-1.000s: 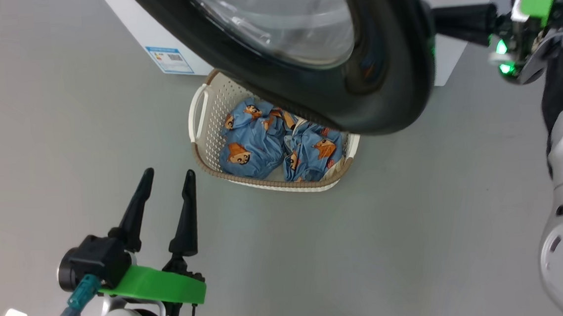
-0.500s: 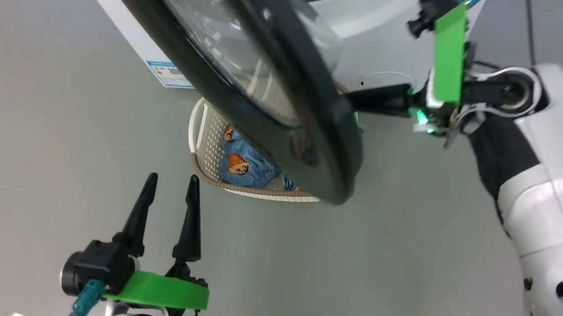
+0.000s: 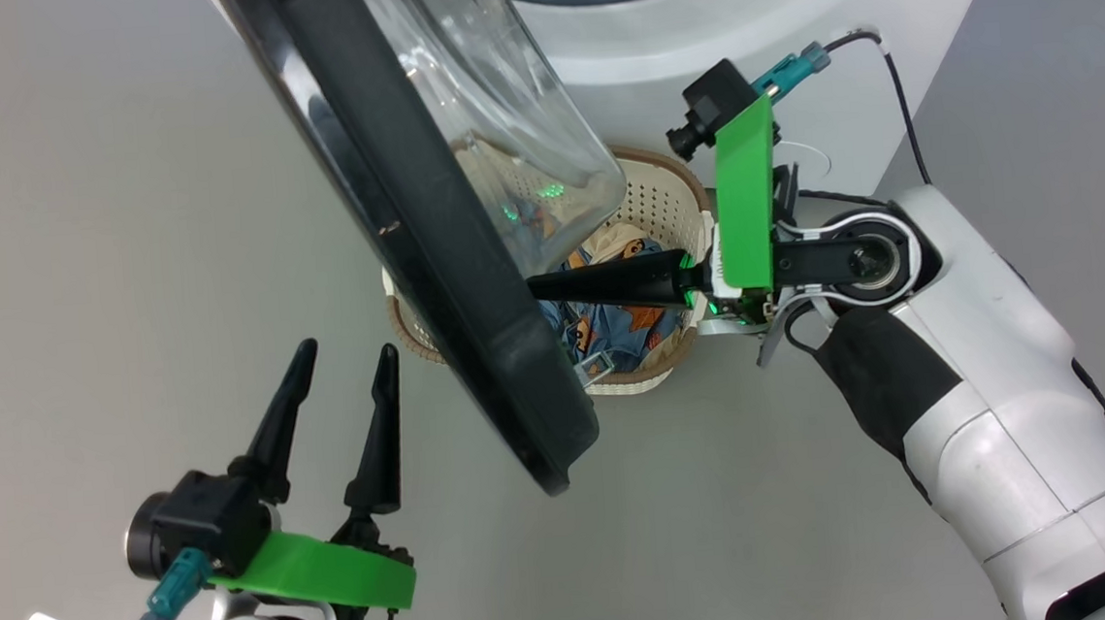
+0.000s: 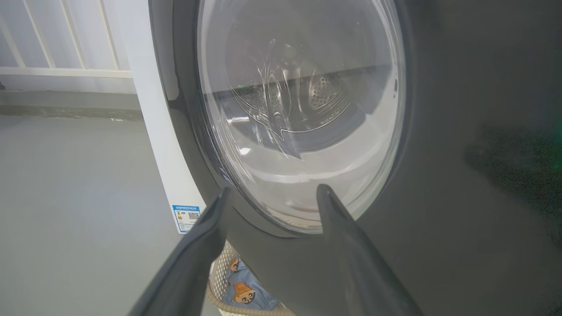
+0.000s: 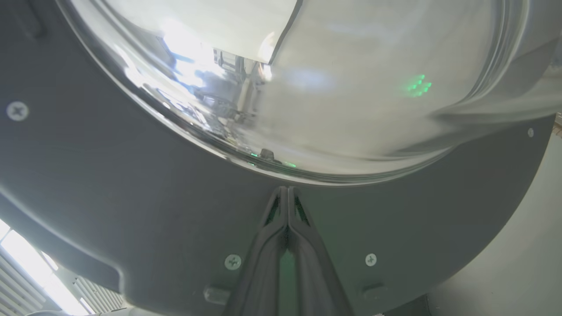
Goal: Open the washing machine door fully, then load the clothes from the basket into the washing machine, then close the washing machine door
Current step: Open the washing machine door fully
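The right claw point(image 3: 536, 288) was clenched tight, its two fingers pressed together with nothing between them. In the right wrist view its tips point(image 5: 287, 189) lay against the dark inner face of the washing machine door point(image 5: 131, 175), right at the lower edge of the glass bowl. In the head view the door point(image 3: 432, 260) stood swung out from the washing machine point(image 3: 688, 28), seen nearly edge-on and running from 12 o'clock down toward 6. The right claw reached it from 3 o'clock, passing over the basket point(image 3: 667, 205). The clothes point(image 3: 612, 330) lay in the basket on the floor, below the door. The left claw point(image 3: 347, 349) hung at 7 o'clock, released and spread wide, holding nothing, apart from the door's outer rim.
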`<state>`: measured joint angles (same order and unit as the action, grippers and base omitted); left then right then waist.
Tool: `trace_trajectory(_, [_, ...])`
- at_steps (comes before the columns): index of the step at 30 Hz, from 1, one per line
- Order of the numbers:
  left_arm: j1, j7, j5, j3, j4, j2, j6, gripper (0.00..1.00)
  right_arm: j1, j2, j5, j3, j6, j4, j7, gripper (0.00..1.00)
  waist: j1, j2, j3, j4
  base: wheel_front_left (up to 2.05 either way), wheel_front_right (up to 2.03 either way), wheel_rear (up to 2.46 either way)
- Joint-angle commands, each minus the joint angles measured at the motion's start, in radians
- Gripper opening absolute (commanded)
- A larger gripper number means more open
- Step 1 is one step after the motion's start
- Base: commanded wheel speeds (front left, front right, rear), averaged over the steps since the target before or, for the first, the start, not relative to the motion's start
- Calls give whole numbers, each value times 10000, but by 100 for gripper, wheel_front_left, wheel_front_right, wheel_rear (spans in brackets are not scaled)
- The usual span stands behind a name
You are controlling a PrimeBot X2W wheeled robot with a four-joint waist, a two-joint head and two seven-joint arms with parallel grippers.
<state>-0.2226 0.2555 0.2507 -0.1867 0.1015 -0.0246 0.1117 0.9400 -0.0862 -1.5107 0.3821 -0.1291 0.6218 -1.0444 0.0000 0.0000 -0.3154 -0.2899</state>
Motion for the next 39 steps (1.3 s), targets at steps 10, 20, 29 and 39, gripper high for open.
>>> trace_trajectory(10, [-15, 63, -75, 564, -237, -256, -36, 100, 275, 302, -414, 485, -16, -23, 889, 0, 0, 0, 120, 314, 0, 0, 0])
trace_trajectory(20, [147, 63, -434, 1185, -204, -256, 38, 100, -1033, -784, 689, -417, -16, -2040, 3016, 0, 0, 0, 535, 999, 0, 0, 0])
trace_trajectory(29, [478, 63, -684, 1702, -257, -277, 119, 100, -3135, -1390, 3349, -1411, -16, -4296, 6054, 100, 0, 0, 919, 1548, 0, 0, 0])
trace_trajectory(39, [1112, 63, -767, 2109, -346, -280, 160, 100, -5700, -1637, 7131, -2428, -16, -5652, 9899, 100, 0, 0, 1531, 2048, 0, 0, 0])
